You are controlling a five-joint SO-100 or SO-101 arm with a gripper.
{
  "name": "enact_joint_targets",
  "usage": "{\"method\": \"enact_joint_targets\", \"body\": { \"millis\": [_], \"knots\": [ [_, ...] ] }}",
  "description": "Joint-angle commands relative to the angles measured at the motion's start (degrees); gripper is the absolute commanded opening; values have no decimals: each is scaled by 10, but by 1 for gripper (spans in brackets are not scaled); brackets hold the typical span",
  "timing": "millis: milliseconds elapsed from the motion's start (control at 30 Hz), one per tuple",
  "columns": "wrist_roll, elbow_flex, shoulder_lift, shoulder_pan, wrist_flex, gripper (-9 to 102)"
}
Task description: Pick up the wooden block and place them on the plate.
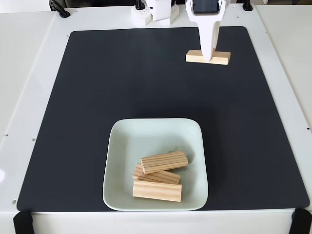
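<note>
Three blocks (157,176) fill the plate (122,146); the gripper (210,57) clasps the fourth block (195,57).

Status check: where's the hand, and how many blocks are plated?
White hand down over the fourth light pine wooden block at the far end of the black mat; block gripped. Three blocks stacked in pale mint-white square plate. Nothing lying between.

Open black mat (122,83) between far block (208,57) and plate (122,141): nothing lying in between. Gripper (210,54) standing over far block, covering its middle. Plate's near right part taken by three stacked blocks (158,175); far and left parts bare.
</note>
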Motion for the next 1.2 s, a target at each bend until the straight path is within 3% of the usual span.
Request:
{"method": "enact_joint_targets", "body": {
  "millis": [0,233,467,1167],
  "knots": [
    [-62,28,83,13,-6,0],
    [-226,30,143,83,-11,0],
    [-363,-95,41,118,-69,0],
    [-440,-487,-402,172,-67,0]
  ]
}}
